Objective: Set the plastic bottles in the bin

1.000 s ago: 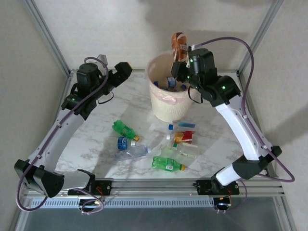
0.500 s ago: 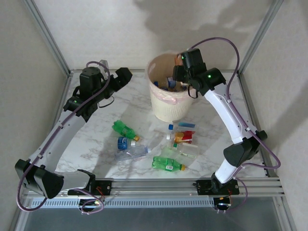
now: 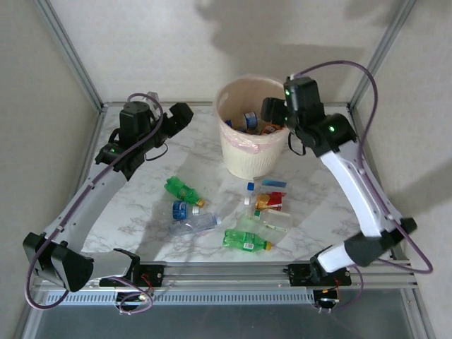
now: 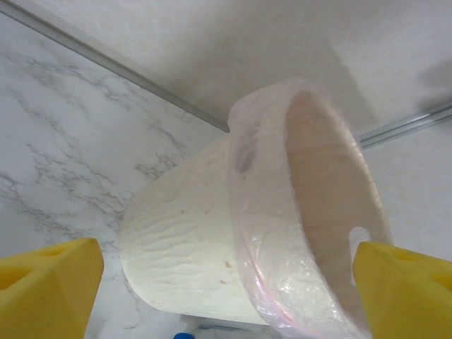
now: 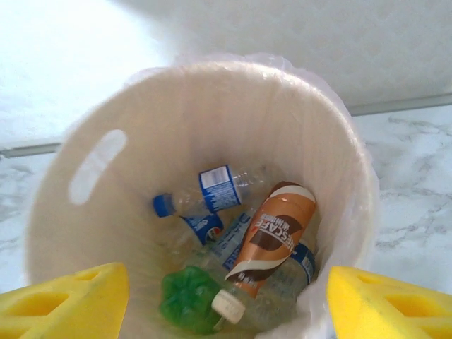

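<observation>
Below the spread right hand [image 5: 226, 300], the brown-orange bottle [image 5: 272, 236] lies inside the bin [image 5: 176, 113].

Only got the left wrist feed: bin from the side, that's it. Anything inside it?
Observer: Yes. The right wrist view looks down into the bin; a brown bottle lies on clear bottles with blue labels.
Operator: Right claw holding anything?
Observer: No. The right claw hangs open over the bin, nothing between its pads.
Operator: Any left outside?
Observer: Several lie on the table in front of the bin, among them a green bottle.
</observation>
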`<action>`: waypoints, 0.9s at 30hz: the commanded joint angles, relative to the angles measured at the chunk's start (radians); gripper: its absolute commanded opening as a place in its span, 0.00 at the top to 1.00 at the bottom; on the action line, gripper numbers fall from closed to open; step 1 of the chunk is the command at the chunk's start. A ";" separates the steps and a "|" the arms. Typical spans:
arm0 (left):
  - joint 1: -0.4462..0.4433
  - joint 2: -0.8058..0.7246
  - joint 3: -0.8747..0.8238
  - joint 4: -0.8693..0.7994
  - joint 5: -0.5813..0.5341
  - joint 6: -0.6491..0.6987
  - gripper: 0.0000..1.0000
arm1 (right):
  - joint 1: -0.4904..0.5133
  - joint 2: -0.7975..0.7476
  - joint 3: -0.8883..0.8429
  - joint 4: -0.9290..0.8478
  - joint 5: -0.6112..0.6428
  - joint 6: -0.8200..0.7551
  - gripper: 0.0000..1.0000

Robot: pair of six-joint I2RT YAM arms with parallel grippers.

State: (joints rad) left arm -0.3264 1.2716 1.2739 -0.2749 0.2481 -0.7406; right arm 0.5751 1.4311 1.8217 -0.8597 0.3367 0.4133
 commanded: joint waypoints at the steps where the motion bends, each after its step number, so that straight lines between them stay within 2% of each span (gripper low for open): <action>1: -0.001 -0.029 -0.026 -0.010 -0.041 -0.010 0.10 | 0.055 -0.091 -0.090 -0.009 -0.014 0.030 0.26; 5: 0.001 -0.032 -0.041 -0.016 -0.060 -0.021 0.11 | 0.115 -0.208 -0.239 -0.034 -0.023 0.065 0.25; 8: 0.009 -0.041 -0.056 -0.036 -0.101 -0.027 0.12 | 0.205 -0.284 -0.361 -0.043 -0.097 0.074 0.22; 14: 0.039 -0.051 -0.104 -0.033 -0.092 -0.047 0.12 | 0.472 -0.359 -0.628 0.005 -0.236 0.136 0.16; 17: 0.047 -0.052 -0.121 -0.027 -0.092 -0.055 0.13 | 0.613 -0.322 -0.727 0.050 -0.261 0.165 0.09; 19: 0.052 -0.052 -0.129 -0.020 -0.091 -0.061 0.13 | 0.673 -0.278 -0.754 0.063 -0.259 0.167 0.02; 20: 0.054 -0.051 -0.133 -0.019 -0.088 -0.064 0.13 | 0.701 -0.246 -0.759 0.064 -0.256 0.164 0.01; 23: 0.055 -0.046 -0.138 -0.022 -0.084 -0.066 0.14 | 0.740 -0.156 -0.766 0.057 -0.246 0.145 0.01; 27: 0.059 -0.048 -0.150 -0.018 -0.081 -0.067 0.14 | 0.745 -0.048 -0.773 0.034 -0.203 0.126 0.02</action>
State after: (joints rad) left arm -0.2783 1.2430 1.1404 -0.2924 0.1707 -0.7940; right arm 1.3109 1.3376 1.0637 -0.8165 0.1051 0.5510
